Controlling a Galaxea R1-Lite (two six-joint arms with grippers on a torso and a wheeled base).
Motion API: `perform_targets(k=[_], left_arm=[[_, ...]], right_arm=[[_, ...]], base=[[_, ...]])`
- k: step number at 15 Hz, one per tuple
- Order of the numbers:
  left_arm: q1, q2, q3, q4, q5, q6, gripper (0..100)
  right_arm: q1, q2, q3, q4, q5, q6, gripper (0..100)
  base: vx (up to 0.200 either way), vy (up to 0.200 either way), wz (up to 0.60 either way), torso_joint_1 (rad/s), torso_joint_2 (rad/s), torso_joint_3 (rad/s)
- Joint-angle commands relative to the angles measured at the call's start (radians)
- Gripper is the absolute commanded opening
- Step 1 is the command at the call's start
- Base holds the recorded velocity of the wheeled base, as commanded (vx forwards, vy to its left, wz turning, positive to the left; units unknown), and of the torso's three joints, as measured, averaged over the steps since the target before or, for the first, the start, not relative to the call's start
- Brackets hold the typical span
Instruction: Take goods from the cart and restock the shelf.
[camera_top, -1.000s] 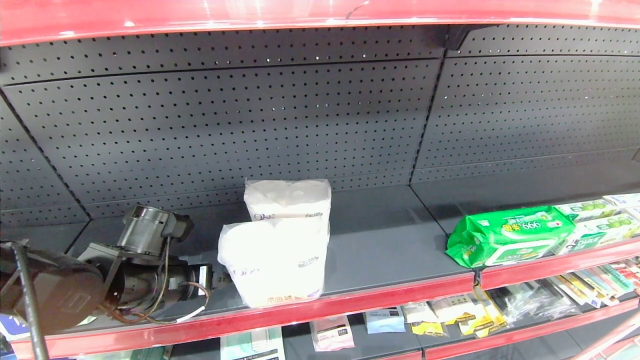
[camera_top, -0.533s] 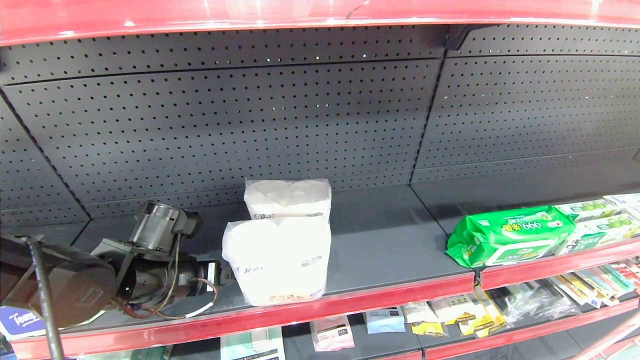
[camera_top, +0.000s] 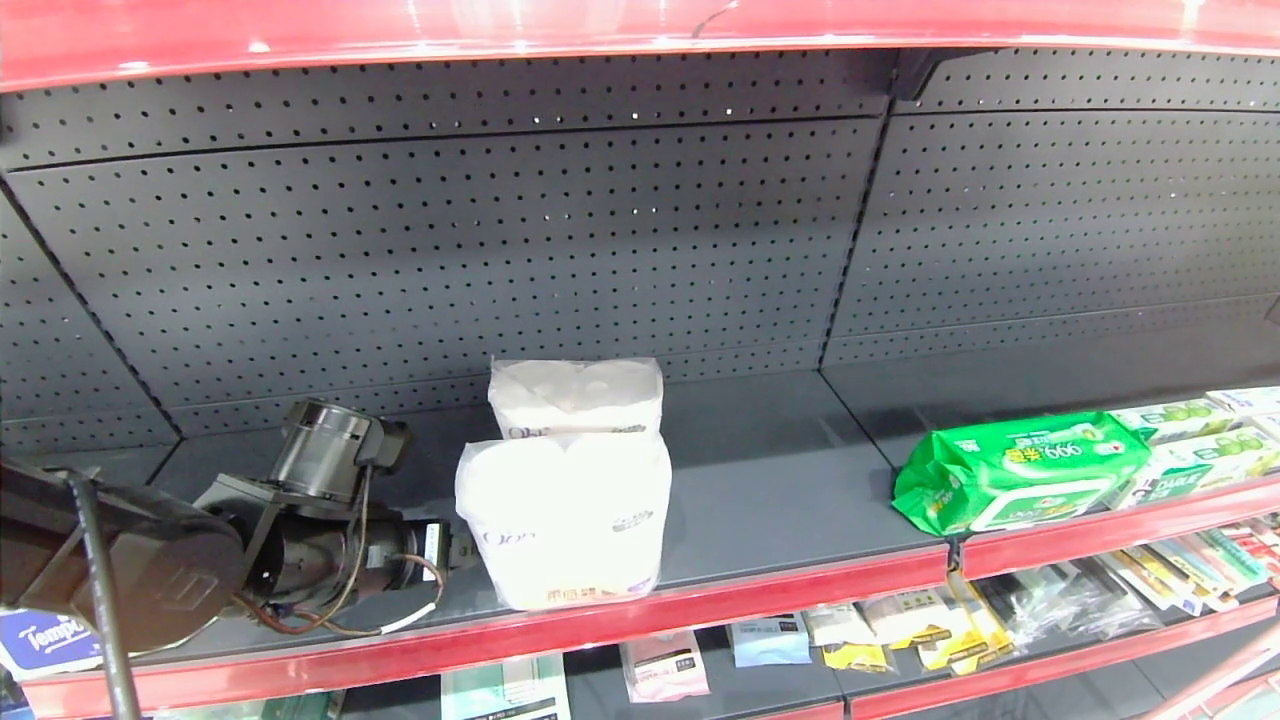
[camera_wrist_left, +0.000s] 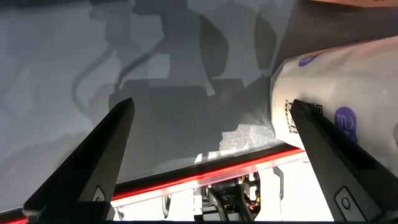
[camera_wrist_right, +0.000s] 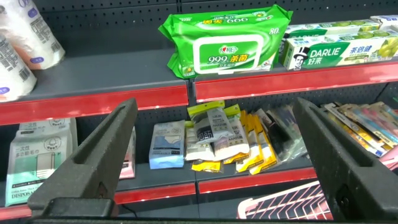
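**Head view.** A dark grey shelf (camera_top: 780, 490) with a red front edge is shown before a perforated back panel (camera_top: 500, 230). Just left of the frame's centre, two white packs of paper rolls stand upright on the shelf, one behind the other. The front pack (camera_top: 565, 520) is set at the red edge. The rear pack (camera_top: 577, 397) stands directly behind it, and whether the two touch cannot be told. At the lower left, the left arm (camera_top: 320, 530) lies low over the shelf, its far end reaching the left side of the front pack. At the right of the frame, well apart from the white packs, a green pack of wet wipes (camera_top: 1020, 468) lies at the shelf front. Boxes of toothpaste (camera_top: 1190, 440) are placed just beside it, towards the right edge. Small packets (camera_top: 900, 620) are seen on the shelf below, at the bottom of the frame.

**Left wrist view.** The left claw (camera_wrist_left: 211, 106) is spread wide over the bare shelf surface and nothing is held in it. One finger (camera_wrist_left: 329, 155) is seen against the side of the front pack. Whether pad and wrapper actually touch cannot be told.

**Right wrist view.** The right claw (camera_wrist_right: 214, 106) is likewise spread wide and empty. It is held in front of the shelving, facing the wet wipes, the toothpaste boxes and the small packets beneath. The rim of a pink wire basket (camera_wrist_right: 286, 208) is visible below the claw.
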Motion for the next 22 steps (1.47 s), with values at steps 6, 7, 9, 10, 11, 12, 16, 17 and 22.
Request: perform_targets(k=[6,7,9,10,11,12,16,17,22], left_arm=[[-0.010,0.008,-0.002,0.000,0.002,-0.001,100],[-0.010,0.008,-0.002,0.000,0.000,-0.001,100],[-0.012,0.015,-0.003,-0.002,0.000,-0.001,100],[-0.012,0.015,-0.005,-0.002,0.000,-0.001,100],[-0.013,0.017,-0.006,-0.002,0.000,-0.001,100],[-0.013,0.017,-0.006,-0.002,0.000,-0.001,100],[0.008,0.003,0.003,0.000,0.011,0.002,100],[0.044,-0.023,0.008,0.003,0.011,0.015,100],[0.281,-0.324,0.100,0.049,0.000,0.348,100]], right_arm=[[0.000,0.000,0.000,0.000,0.000,0.000,100],[0.000,0.000,0.000,0.000,0.000,0.000,100],[0.000,0.000,0.000,0.000,0.000,0.000,100],[0.000,0.000,0.000,0.000,0.000,0.000,100],[0.000,0.000,0.000,0.000,0.000,0.000,100],[0.000,0.000,0.000,0.000,0.000,0.000,100],[0.000,0.000,0.000,0.000,0.000,0.000,100],[0.000,0.000,0.000,0.000,0.000,0.000,100],[0.000,0.000,0.000,0.000,0.000,0.000,100]], base=[[0.000,0.000,0.00,0.000,0.00,0.000],[0.000,0.000,0.00,0.000,0.00,0.000],[0.000,0.000,0.00,0.000,0.00,0.000],[0.000,0.000,0.00,0.000,0.00,0.000],[0.000,0.000,0.00,0.000,0.00,0.000],[0.000,0.000,0.00,0.000,0.00,0.000],[0.000,0.000,0.00,0.000,0.00,0.000],[0.000,0.000,0.00,0.000,0.00,0.000],[0.000,0.000,0.00,0.000,0.00,0.000]])
